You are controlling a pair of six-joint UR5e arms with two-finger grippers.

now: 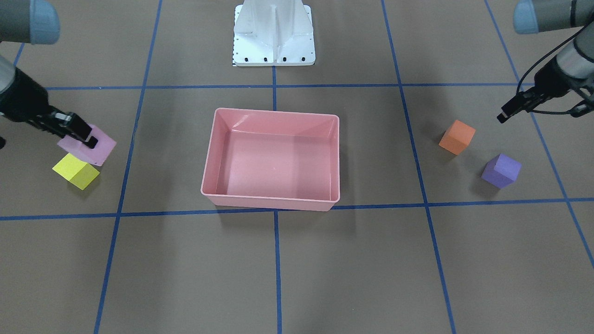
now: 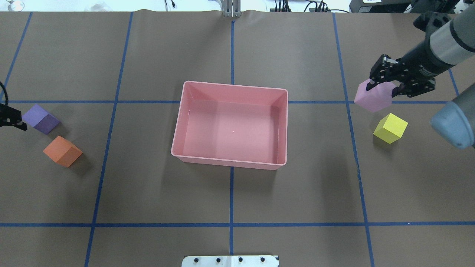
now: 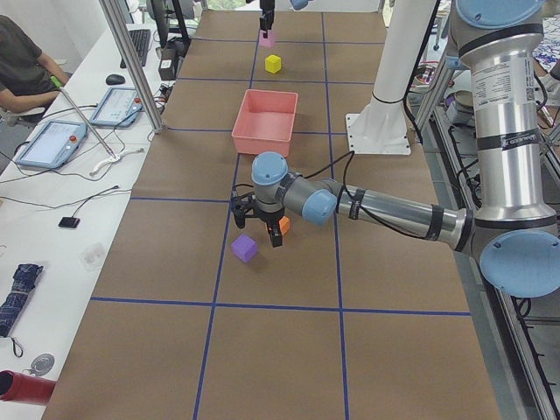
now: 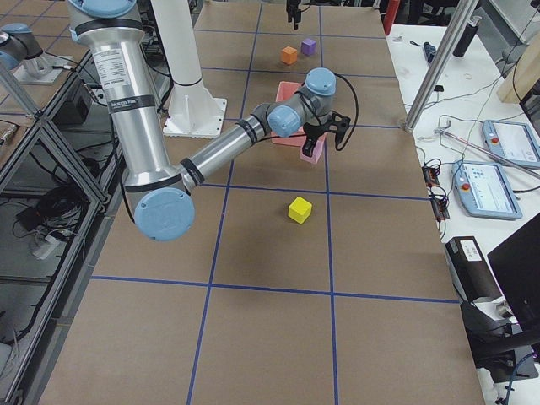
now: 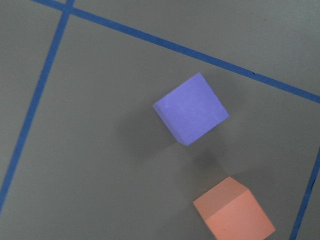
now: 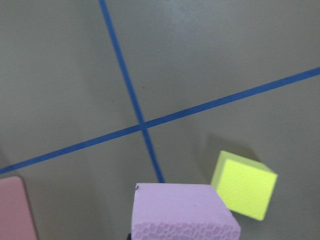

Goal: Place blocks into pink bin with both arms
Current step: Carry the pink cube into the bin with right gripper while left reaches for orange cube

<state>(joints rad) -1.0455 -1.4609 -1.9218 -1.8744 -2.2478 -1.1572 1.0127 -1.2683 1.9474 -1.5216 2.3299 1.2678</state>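
Observation:
The pink bin (image 1: 274,112) (image 2: 235,83) sits empty at the table's centre. My right gripper (image 2: 383,87) (image 1: 80,132) is shut on the light pink block (image 2: 374,99) (image 1: 95,149) (image 6: 182,212) and holds it tilted well above the table. The yellow block (image 2: 390,128) (image 1: 76,171) (image 6: 244,185) lies below it. My left gripper (image 3: 258,232) (image 2: 13,120) hovers open and empty over the other end of the table. The purple block (image 2: 41,118) (image 1: 501,170) (image 5: 191,107) and the orange block (image 2: 62,151) (image 1: 457,137) (image 5: 232,210) lie close under it, untouched.
The white pedestal base (image 1: 274,32) (image 2: 230,260) stands behind the bin on the robot's side. Blue tape lines grid the brown table. In the exterior left view a person (image 3: 22,61) sits at a side desk with tablets (image 3: 52,144), behind metal posts (image 3: 131,61).

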